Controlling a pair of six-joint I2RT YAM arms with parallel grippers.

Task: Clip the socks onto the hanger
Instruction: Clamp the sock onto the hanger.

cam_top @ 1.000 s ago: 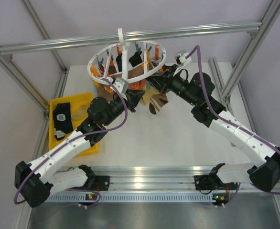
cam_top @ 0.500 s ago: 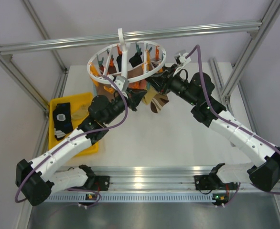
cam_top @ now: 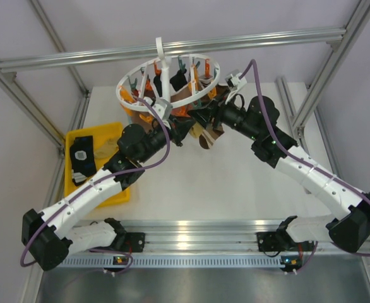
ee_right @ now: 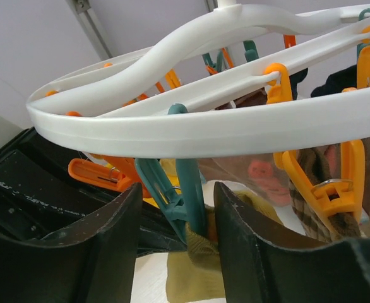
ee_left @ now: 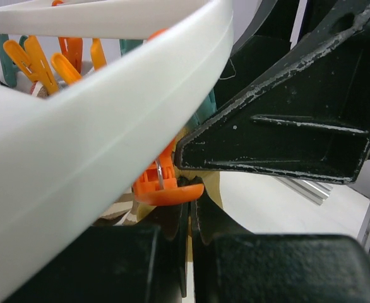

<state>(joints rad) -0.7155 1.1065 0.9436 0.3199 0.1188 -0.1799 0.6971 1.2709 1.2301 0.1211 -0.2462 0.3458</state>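
**Right tool loose around a teal clip, left tool clenched**

Shows the hanger (cam_top: 165,79) hung above the tabletop (cam_top: 235,183) toward 12 o'clock, its white ring lined with orange and teal clips. Finds the socks in two places: several pinned under the ring, among them a brown sock (cam_top: 184,95), and a dark sock with a white patch (cam_top: 82,158) lying in the yellow tray (cam_top: 100,130) at 9 o'clock.

Has the left tool (cam_top: 180,131) at the rim's 6 o'clock, clenched tight just under an orange clip (ee_left: 169,189); cannot tell whether any fabric sits in the pinch.

Has the right tool (cam_top: 205,117) near the rim's 5 o'clock, released, fingers (ee_right: 109,240) standing apart on either side of a teal clip (ee_right: 186,189), with a gap on both sides. Shows an olive-yellow sock (ee_right: 194,271) hanging from that clip's lower end. Shows, toward 3 o'clock in the right wrist view, a second orange clip (ee_right: 327,189) gripping a brown-and-cream striped sock (ee_right: 308,208).
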